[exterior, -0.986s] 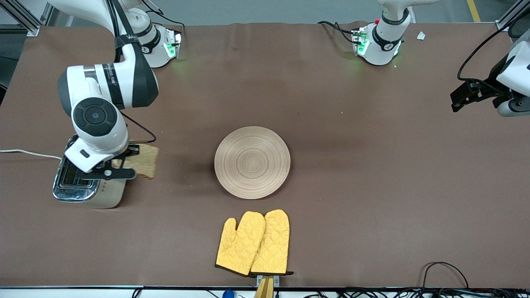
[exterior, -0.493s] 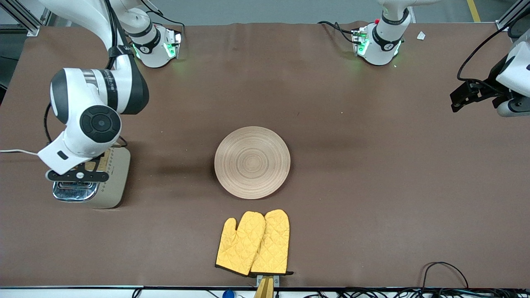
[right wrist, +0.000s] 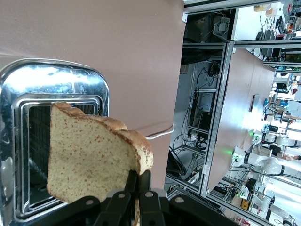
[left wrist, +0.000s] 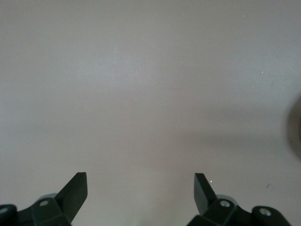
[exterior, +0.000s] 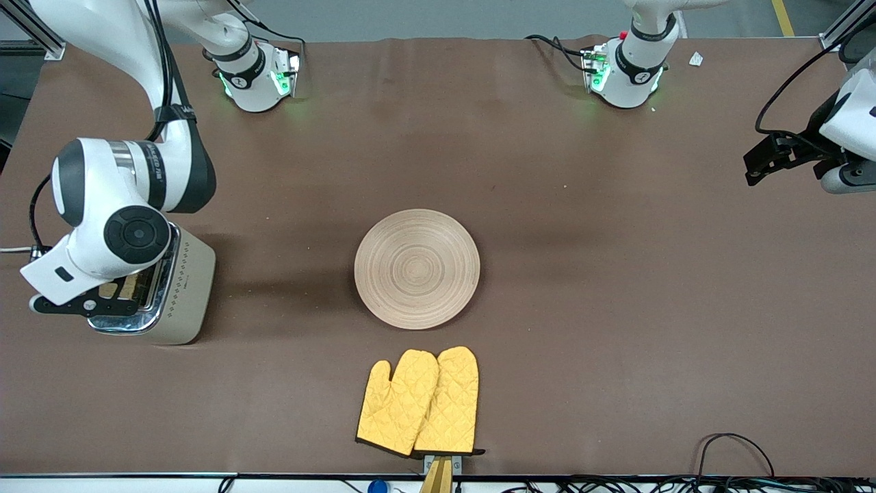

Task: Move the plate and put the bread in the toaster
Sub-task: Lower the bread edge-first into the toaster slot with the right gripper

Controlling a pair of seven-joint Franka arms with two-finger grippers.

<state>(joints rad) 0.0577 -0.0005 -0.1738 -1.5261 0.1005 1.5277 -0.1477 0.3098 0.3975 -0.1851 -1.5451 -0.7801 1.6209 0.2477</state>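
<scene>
My right gripper (exterior: pixel 109 296) is shut on the bread (exterior: pixel 127 287), a brown speckled slice with a darker crust, and holds it by one edge over the toaster (exterior: pixel 179 294). In the right wrist view the bread (right wrist: pixel 89 162) stands upright between the closed fingers of the right gripper (right wrist: pixel 139 181), just above the toaster's chrome top (right wrist: pixel 56 75) and its dark slots. The round beige plate (exterior: pixel 417 268) lies empty at the table's middle. My left gripper (exterior: pixel 759 164) waits open at the left arm's end of the table; in its wrist view the left gripper (left wrist: pixel 140 186) is over bare table.
A pair of yellow oven mitts (exterior: pixel 421 400) lies nearer to the front camera than the plate. The toaster's white cord (exterior: pixel 14 249) runs off the table edge at the right arm's end. Loose cables (exterior: pixel 732 452) lie along the front edge.
My right arm has carried the bread from beside the toaster to over its chrome top, toward the right arm's end of the table. The left arm and the plate have not moved.
</scene>
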